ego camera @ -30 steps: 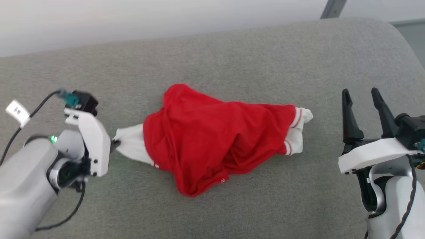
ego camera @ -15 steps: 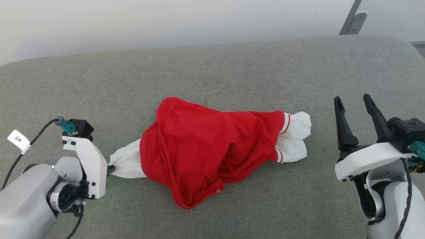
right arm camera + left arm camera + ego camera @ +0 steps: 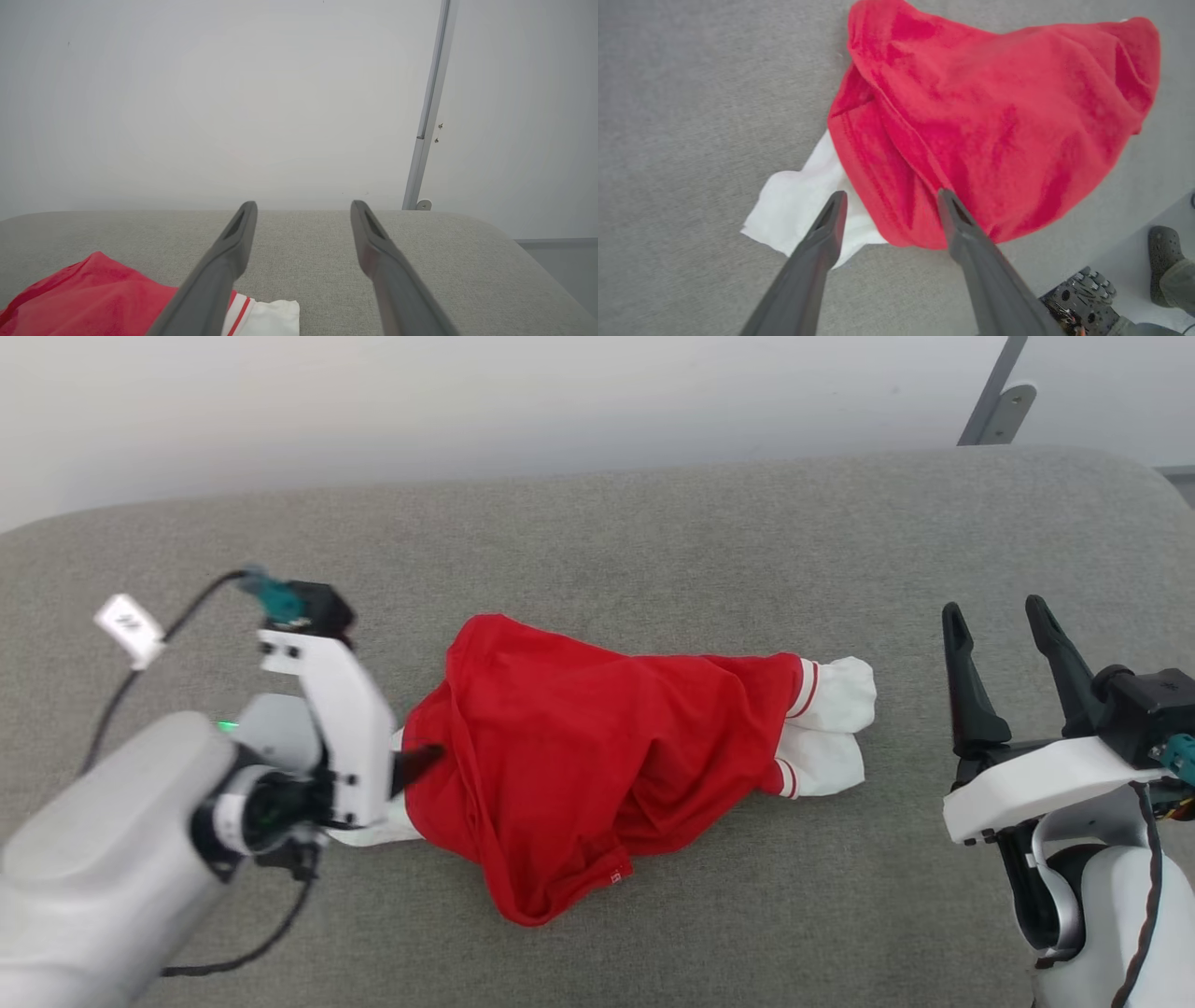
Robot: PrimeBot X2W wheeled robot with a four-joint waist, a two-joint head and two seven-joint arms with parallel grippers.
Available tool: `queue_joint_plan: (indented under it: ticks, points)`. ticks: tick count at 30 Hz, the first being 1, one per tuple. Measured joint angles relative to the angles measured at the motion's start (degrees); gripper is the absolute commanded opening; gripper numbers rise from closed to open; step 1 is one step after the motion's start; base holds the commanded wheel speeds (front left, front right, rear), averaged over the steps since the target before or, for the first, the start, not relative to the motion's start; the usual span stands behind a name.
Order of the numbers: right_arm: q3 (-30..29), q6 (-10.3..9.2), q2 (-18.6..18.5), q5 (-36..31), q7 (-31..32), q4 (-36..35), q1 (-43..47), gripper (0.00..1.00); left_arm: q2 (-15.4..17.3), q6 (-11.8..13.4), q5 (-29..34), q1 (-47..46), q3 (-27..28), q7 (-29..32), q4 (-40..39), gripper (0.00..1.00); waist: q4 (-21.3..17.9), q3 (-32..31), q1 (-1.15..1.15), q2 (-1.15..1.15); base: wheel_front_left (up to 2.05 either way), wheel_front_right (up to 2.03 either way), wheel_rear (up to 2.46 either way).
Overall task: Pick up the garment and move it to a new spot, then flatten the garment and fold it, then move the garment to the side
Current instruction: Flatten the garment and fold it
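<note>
Garment, red thin-fabric T-shirt with white short sleeves and red-and-white striped bands (image 3: 597,747): you will find it bunched in a heap near the middle of the grey woven-fabric padded surface (image 3: 653,541). One white sleeve pokes out at its left end, and white cloth with striped bands lies at its right end.
Left claw (image 3: 892,195): your jaws stand wide apart and hold nothing. The tips are over the left white sleeve and the red edge beside it; you cannot tell whether they touch the cloth.
Right claw (image 3: 994,609): spread wide, empty, well apart from the garment's right end.
Dark shoe (image 3: 1162,261) of a person: on the pale floor past the surface's edge.
</note>
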Motion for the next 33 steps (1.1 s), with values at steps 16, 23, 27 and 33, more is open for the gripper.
queue_joint_plan:
  ticks: [16, 23, 27, 33]
  points:
    - [1.0, 0.0, 0.2, -0.3, -0.2, 0.4, -0.6, 1.0, -4.9, 2.2, 3.2, -1.0, -6.5, 5.9, 3.8, 0.87, -3.7, 2.2, 0.0, 0.0, 0.0, 0.0, 0.0]
    - [0.9, 0.0, 0.4, -0.3, -1.3, 1.1, -1.1, 1.0, -5.7, -0.8, 2.6, -2.7, -5.7, 5.5, 9.1, 0.0, -4.7, 2.8, 0.0, 0.0, 0.0, 0.0, 0.0]
    - [0.6, 0.0, 0.4, -0.4, -1.4, 1.2, -1.1, 1.0, -5.9, -1.5, 2.1, -5.6, -3.6, 4.6, 9.2, 0.0, -4.6, 2.6, 0.0, 0.0, 0.0, 0.0, 0.0]
    - [0.5, 0.0, 0.4, -0.5, -1.8, 1.2, -1.0, 1.0, -6.4, -2.1, 1.7, -9.1, -1.4, 3.6, 9.8, 0.0, -4.7, 2.8, 0.0, 0.0, 0.0, 0.0, 0.0]
